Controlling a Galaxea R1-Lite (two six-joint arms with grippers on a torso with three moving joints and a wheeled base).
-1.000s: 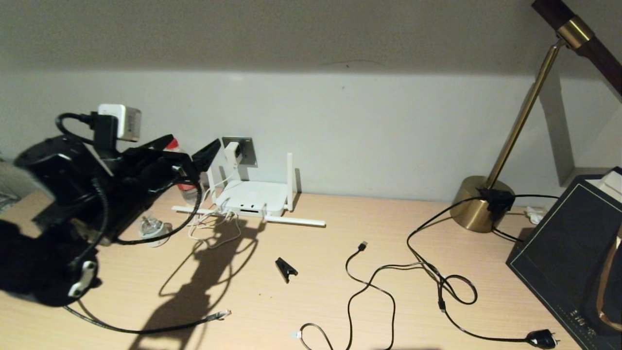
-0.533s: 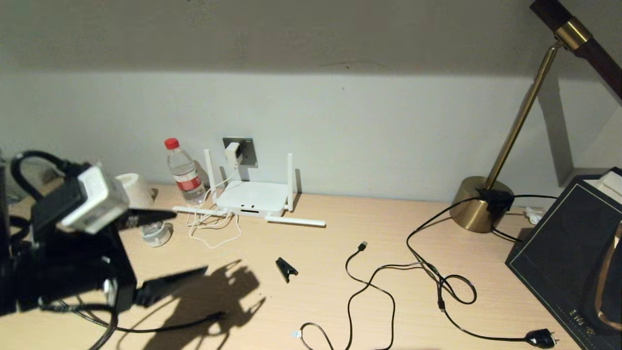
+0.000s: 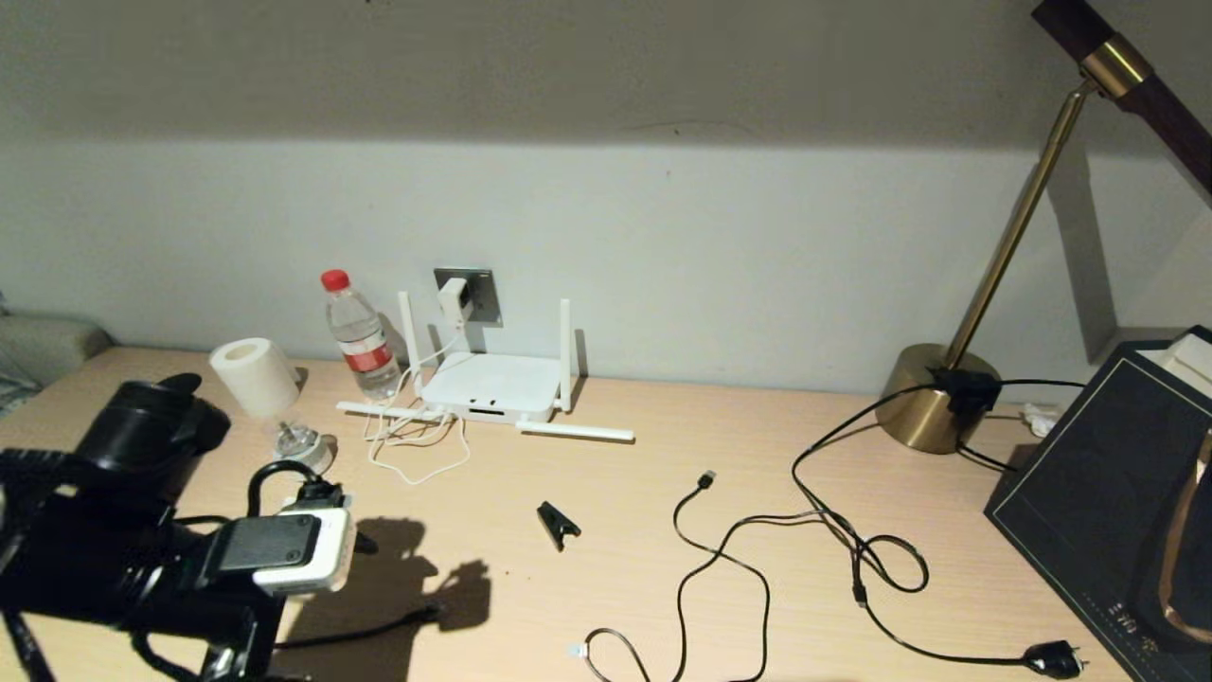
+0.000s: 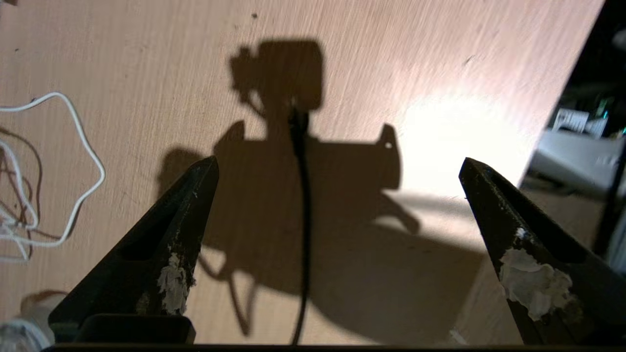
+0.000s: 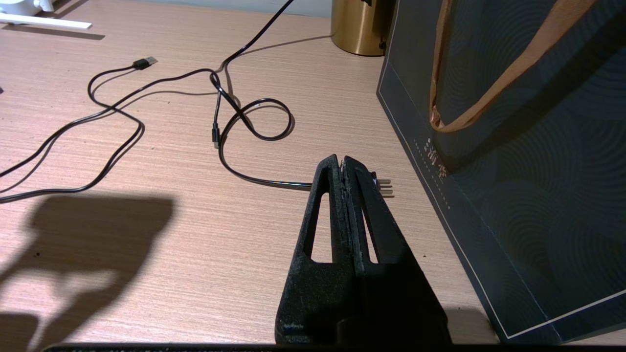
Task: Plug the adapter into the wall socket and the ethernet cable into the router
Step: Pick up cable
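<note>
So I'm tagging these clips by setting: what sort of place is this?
Probably a home or hotel-room desk: a wooden desk against a wall, with a brass lamp, a white router below a wall socket, and a water bottle.

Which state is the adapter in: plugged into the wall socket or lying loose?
Plugged in. The adapter sits against the wall socket above the router, its white cord hanging down.

A light wooden desk [image 3: 663, 568] carries a router [image 3: 490, 386] at upper left against the wall, a bottle [image 3: 359, 334] and paper roll [image 3: 253, 377] left of it, a black clip [image 3: 557, 524] mid-frame, black cables [image 3: 757, 540] lower centre, a brass lamp [image 3: 933, 396] and dark bag [image 3: 1108, 502] right.
</note>
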